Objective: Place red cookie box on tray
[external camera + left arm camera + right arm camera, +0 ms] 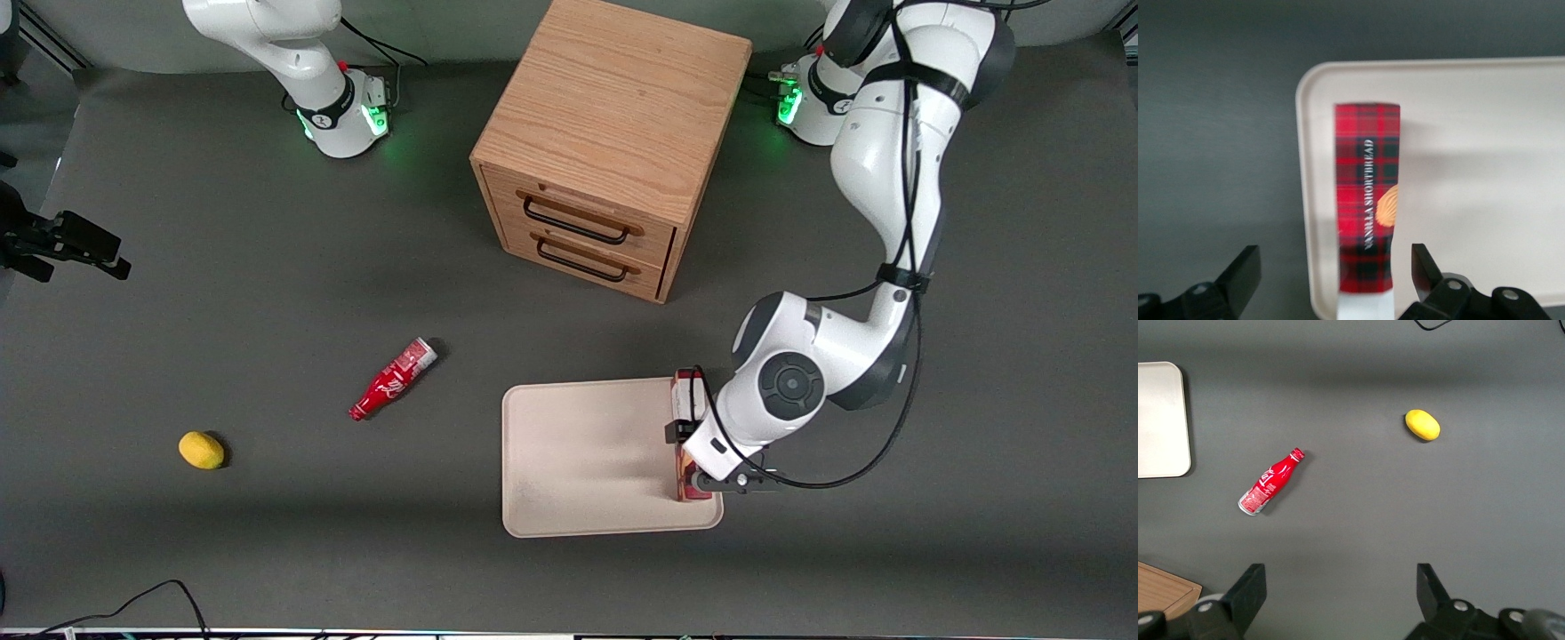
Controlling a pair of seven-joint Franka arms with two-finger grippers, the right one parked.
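Claw (1331,283) hangs wide open above red cookie box (1367,193) lying on tray (1485,167).

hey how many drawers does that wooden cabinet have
2, stacked in the wooden cabinet: the upper drawer and the lower drawer. The gripper hangs open over the red cookie box on the tray.

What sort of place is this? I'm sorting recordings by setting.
Probably a robot lab test bench, not a home. A dark grey mat covers the table, a small wooden drawer cabinet stands alone, and the open claw hangs over the red cookie box on the tray.
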